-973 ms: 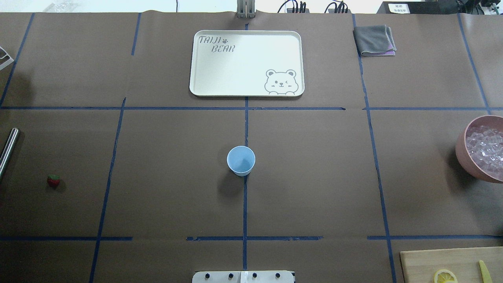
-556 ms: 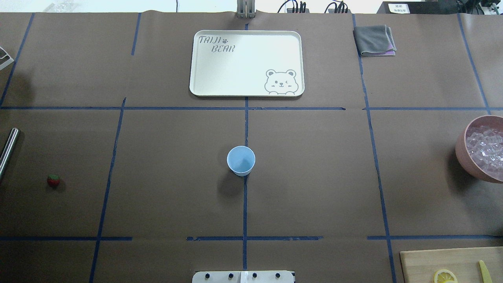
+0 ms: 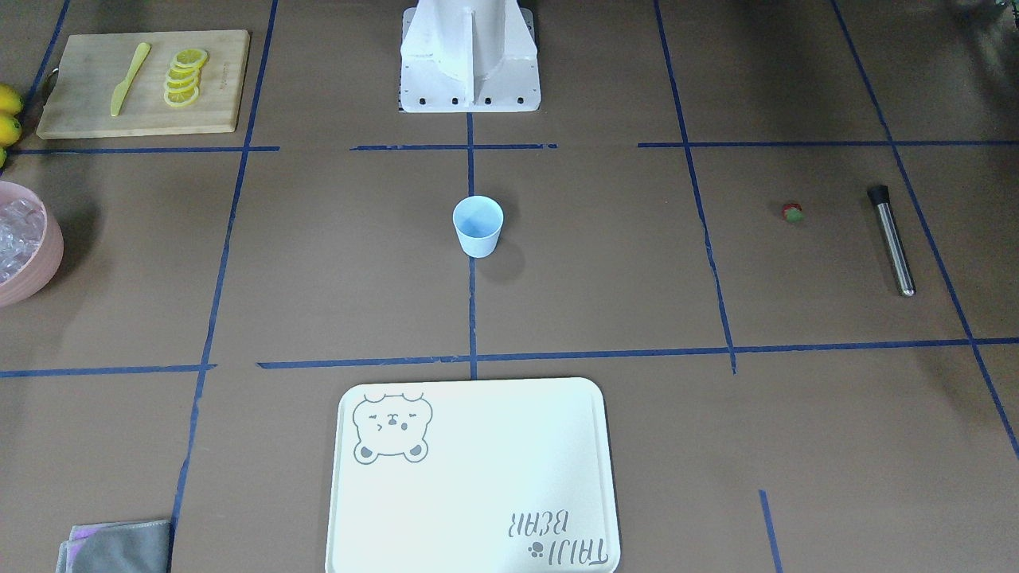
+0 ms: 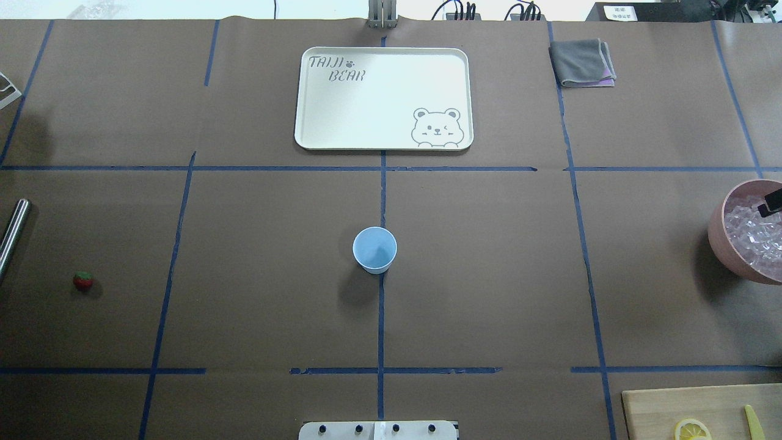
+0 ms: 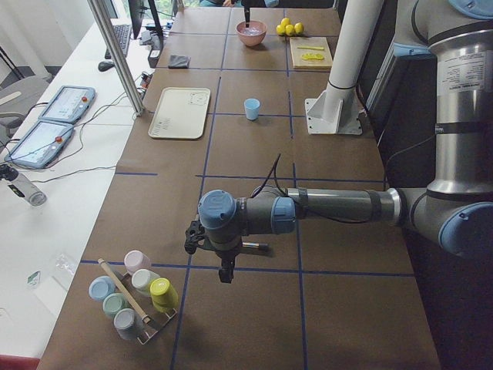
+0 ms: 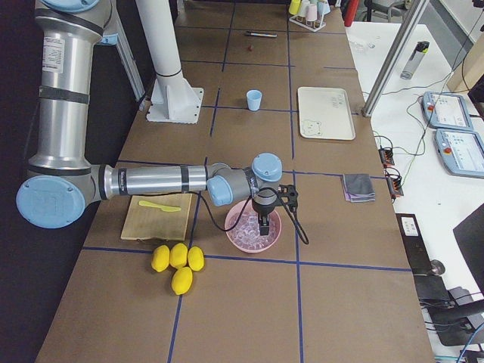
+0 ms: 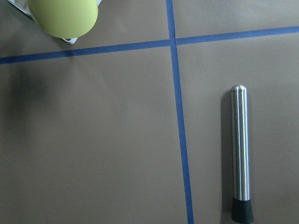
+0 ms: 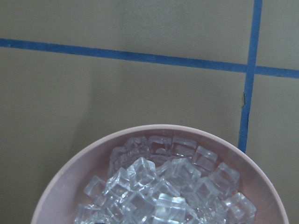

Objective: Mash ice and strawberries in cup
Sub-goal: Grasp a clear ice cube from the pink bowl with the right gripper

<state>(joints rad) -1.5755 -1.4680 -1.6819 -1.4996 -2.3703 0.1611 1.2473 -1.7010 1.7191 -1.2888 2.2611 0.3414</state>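
The pale blue cup (image 4: 374,249) stands upright at the table's middle, with nothing showing inside it. A tiny red strawberry (image 4: 83,280) lies far to the left on the brown paper. Ice (image 8: 159,186) fills the pink bowl (image 4: 718,235) at the right edge. My right gripper (image 6: 264,225) hangs over that bowl; only a dark tip (image 4: 771,201) shows from overhead, and I cannot tell if it is open or shut. My left gripper (image 5: 226,276) hovers above the table's left end; I cannot tell its state.
A steel muddler (image 7: 240,149) lies below the left wrist, near a rack of cups (image 5: 131,297). A white bear tray (image 4: 383,98) and a grey cloth (image 4: 582,62) sit at the far side. A cutting board (image 3: 143,79) holds lemon slices and a yellow knife.
A dark tip of my right gripper has come into the overhead view over the pink bowl's ice. Cup and strawberry have not moved.
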